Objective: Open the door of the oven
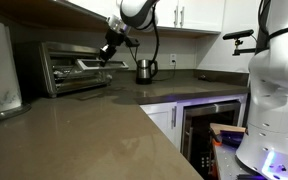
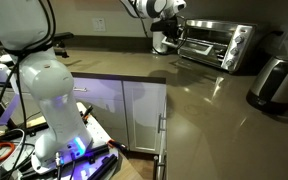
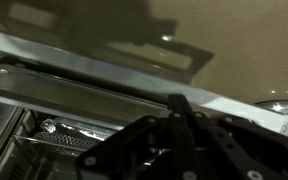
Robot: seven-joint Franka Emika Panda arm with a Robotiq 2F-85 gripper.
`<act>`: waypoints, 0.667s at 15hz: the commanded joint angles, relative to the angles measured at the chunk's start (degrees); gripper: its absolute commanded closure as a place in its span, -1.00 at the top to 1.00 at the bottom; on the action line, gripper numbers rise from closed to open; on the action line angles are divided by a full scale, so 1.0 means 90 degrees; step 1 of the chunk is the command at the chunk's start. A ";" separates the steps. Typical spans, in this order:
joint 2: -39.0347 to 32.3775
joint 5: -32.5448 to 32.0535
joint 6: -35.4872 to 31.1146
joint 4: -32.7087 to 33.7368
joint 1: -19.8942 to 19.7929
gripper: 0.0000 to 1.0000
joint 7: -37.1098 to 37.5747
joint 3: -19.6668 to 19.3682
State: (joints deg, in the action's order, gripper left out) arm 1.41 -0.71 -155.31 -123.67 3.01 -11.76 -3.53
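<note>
Brown, smooth tabletop [image 1: 104, 135] fills the foreground. Black two-fingered claw [image 3: 179, 108]: fingers pressed together, nothing seen between them, tips at a silver frame edge. Wide glass door in silver metal frame [image 1: 69, 72] fronts the small boxy stainless-steel oven [image 1: 72, 68], which stands at the tabletop's back by the wall. Wire rack [image 3: 69, 140] visible inside. Door ajar.

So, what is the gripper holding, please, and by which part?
Cannot be told; the black gripper is at the top of the glass door of the boxy steel toaster oven.
</note>
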 commanded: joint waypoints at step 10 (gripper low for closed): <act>0.0180 -0.0079 0.0349 -0.0278 -0.0134 -1.00 -0.0023 0.0176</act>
State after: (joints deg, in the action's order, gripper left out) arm 1.41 -0.71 -154.34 -125.32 3.02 -11.76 -2.81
